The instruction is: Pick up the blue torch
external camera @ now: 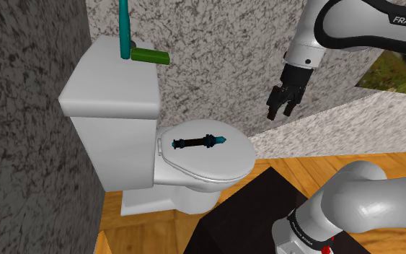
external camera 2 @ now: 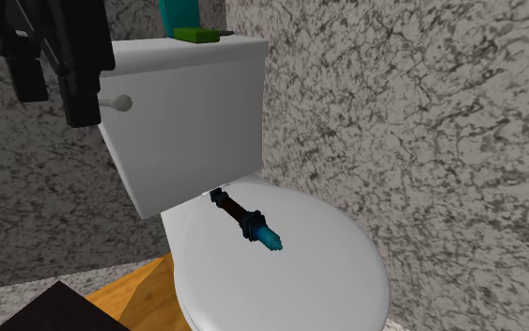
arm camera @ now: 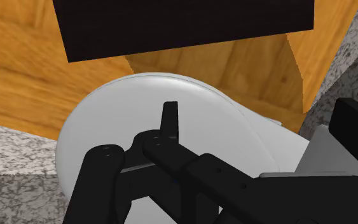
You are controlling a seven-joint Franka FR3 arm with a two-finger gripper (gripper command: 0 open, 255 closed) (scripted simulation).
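Torch (external camera: 201,141) first: a slim dark stick with a bright blue end, lying flat on the shut lid (external camera: 219,167) of a white toilet, close to the tank (external camera: 111,97). Speckled grey walls (external camera: 215,43) stand behind and beside the toilet, and a wooden floor (external camera: 115,224) lies under it. In the shoulder view the dark box stand (external camera: 241,216) sits at lower right, and the white arm (external camera: 338,29) reaches in from upper right. The pincer (external camera: 280,113) hangs in the air to that view's right of the lid, well apart from the torch, released and grasping nothing.

On the tank top, that view shows a teal upright thing (external camera: 125,29) with a green block (external camera: 151,55) just beside it. The second exterior view adds the flush handle (external camera 2: 116,102) on the tank's front, and shows the torch's blue end pointing away from the tank. The wrist view looks down past a black finger (arm camera: 169,118) to the lid's rounded front edge, the floor and the stand.
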